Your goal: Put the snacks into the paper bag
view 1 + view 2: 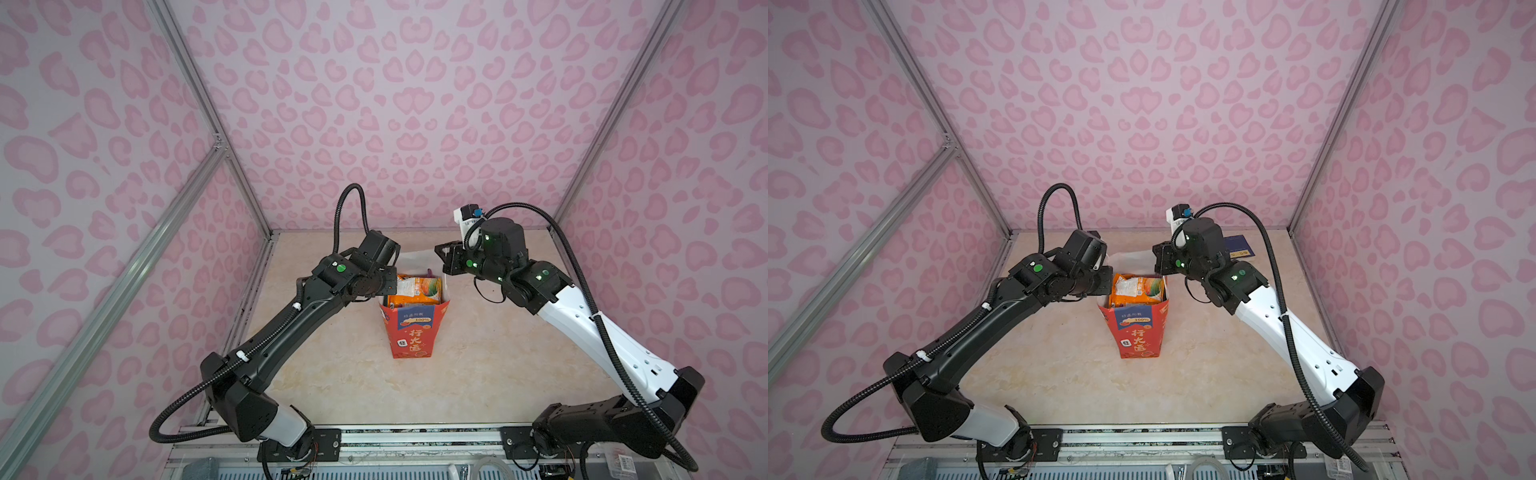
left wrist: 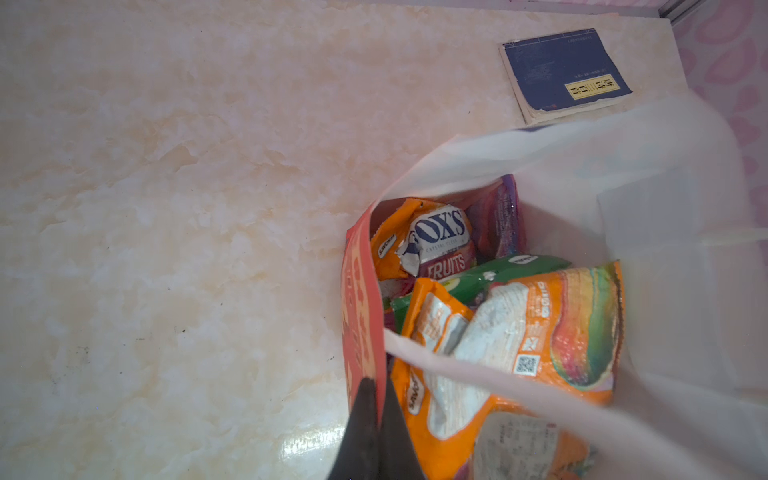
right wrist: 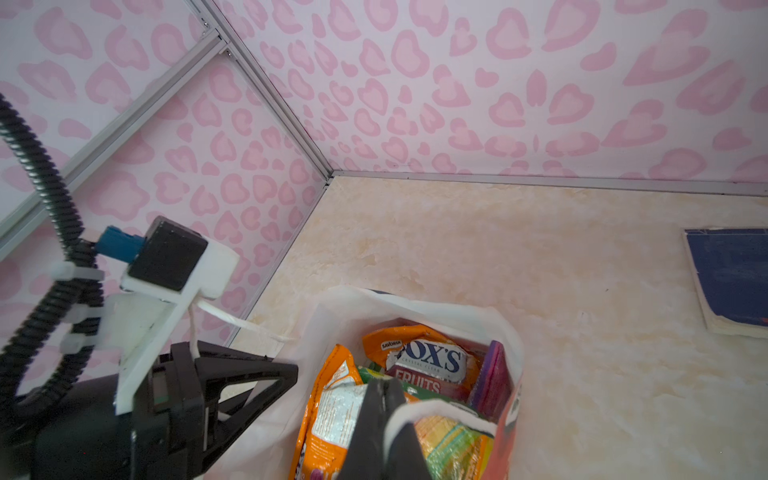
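Your left gripper (image 2: 379, 388) is clamping tight on the bag's (image 2: 359, 291) red wall, low centre of the left wrist view, and your right gripper (image 3: 384, 390) is pinching its white top edge on the opposite side. So the bag is standing upright right between them, centre frame in both top views, with the snacks (image 2: 519, 332) sitting inside it up near the rim. No loose packets are showing on the table (image 1: 457, 374), just the book (image 2: 561, 70). I'm guessing you're letting go next, both sides together.
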Robot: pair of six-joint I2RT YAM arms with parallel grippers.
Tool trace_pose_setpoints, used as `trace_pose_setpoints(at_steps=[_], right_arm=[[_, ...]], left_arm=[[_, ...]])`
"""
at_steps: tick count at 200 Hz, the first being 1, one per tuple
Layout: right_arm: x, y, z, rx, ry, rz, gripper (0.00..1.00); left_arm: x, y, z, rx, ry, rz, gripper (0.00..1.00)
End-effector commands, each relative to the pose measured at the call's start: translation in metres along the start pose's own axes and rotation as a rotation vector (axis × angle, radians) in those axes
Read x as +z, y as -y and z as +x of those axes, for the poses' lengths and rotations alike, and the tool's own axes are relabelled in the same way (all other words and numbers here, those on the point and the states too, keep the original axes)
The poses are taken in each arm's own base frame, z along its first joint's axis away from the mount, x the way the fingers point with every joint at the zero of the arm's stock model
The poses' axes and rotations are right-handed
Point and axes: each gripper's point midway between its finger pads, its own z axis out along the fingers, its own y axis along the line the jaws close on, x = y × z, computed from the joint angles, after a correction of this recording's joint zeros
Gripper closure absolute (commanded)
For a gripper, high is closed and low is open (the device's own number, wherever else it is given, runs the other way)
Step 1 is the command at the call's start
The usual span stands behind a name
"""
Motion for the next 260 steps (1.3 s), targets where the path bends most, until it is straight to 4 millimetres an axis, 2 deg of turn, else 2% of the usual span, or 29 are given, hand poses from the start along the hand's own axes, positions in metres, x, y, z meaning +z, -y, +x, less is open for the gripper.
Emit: trace_pose_setpoints(at_steps=[1, 44, 69, 88, 95, 111, 128, 139, 148, 157, 211, 260], right_arm=[[-0.003, -0.010, -0.020, -0.009, 0.085, -0.035, 1.00], [0.005, -0.001, -0.007, 0.009, 0.063, -0.014, 0.99], [0.005, 0.006, -0.005, 0.017, 0.071, 0.013, 0.93], [0.004, 0.011, -0.002, 0.025, 0.073, 0.031, 0.79], [0.003, 0.013, -0.002, 0.029, 0.075, 0.036, 0.73], [0.001, 0.016, -0.002, 0.038, 0.084, 0.047, 0.51], [-0.004, 0.018, -0.003, 0.039, 0.096, 0.057, 0.37], [-0.006, 0.019, -0.003, 0.041, 0.101, 0.063, 0.30], [-0.008, 0.020, -0.004, 0.042, 0.105, 0.070, 0.25], [-0.010, 0.021, -0.005, 0.044, 0.111, 0.076, 0.22], [-0.024, 0.039, -0.004, 0.077, 0.142, 0.148, 0.03], [-0.033, 0.040, -0.003, 0.105, 0.152, 0.141, 0.02]], left_arm=[[-0.001, 0.009, -0.020, -0.026, 0.076, 0.040, 0.97], [0.004, 0.009, -0.016, -0.025, 0.058, 0.048, 0.88], [0.003, 0.005, -0.015, -0.020, 0.054, 0.036, 0.74], [0.002, 0.003, -0.014, -0.020, 0.054, 0.033, 0.65], [0.001, 0.003, -0.014, -0.021, 0.057, 0.035, 0.56], [-0.003, 0.003, -0.014, -0.018, 0.061, 0.044, 0.42], [-0.008, 0.003, -0.014, -0.018, 0.066, 0.056, 0.28], [-0.012, 0.004, -0.014, -0.015, 0.072, 0.075, 0.16], [-0.016, 0.006, -0.014, -0.013, 0.076, 0.090, 0.00], [-0.020, 0.007, -0.015, -0.011, 0.079, 0.103, 0.03], [-0.040, 0.005, -0.008, 0.008, 0.090, 0.153, 0.03], [-0.054, 0.008, -0.003, 0.025, 0.103, 0.210, 0.03]])
